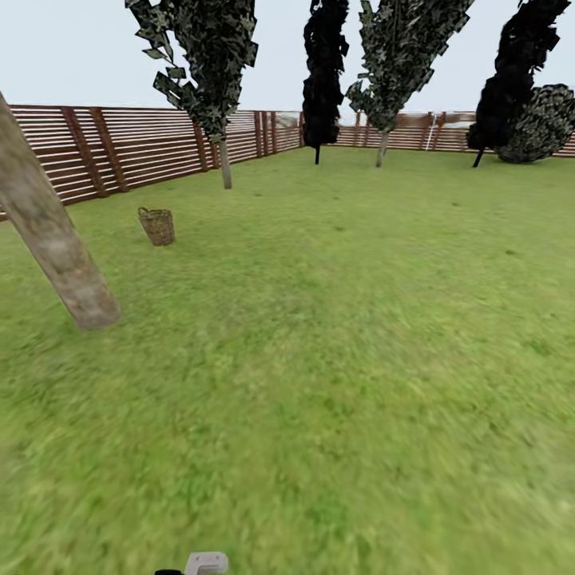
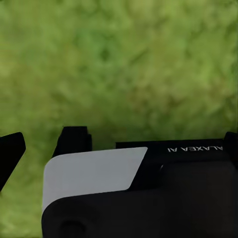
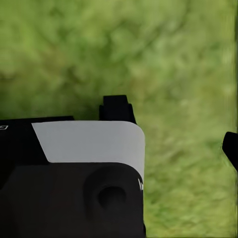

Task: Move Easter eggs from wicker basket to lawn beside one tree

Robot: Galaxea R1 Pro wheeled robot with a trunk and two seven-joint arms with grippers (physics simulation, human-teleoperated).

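Head view, far left: a thick grey-brown tree (image 1: 56,239) trunk leans out of the lawn (image 1: 335,359). Just beyond it and slightly right, the wicker basket (image 1: 157,226) stands upright on the grass, apart from the trunk; its contents cannot be made out. Behind runs a brown slatted fence (image 1: 120,148), with thin-stemmed trees (image 1: 212,56) in front of it across to a round dark bush (image 1: 543,124) at far right. Open grass lies between camera and basket. Left wrist view: the left gripper (image 2: 42,146) hangs over bare grass, its fingers spread and empty. Right wrist view: the right gripper (image 3: 173,129) likewise, fingers wide apart over grass.
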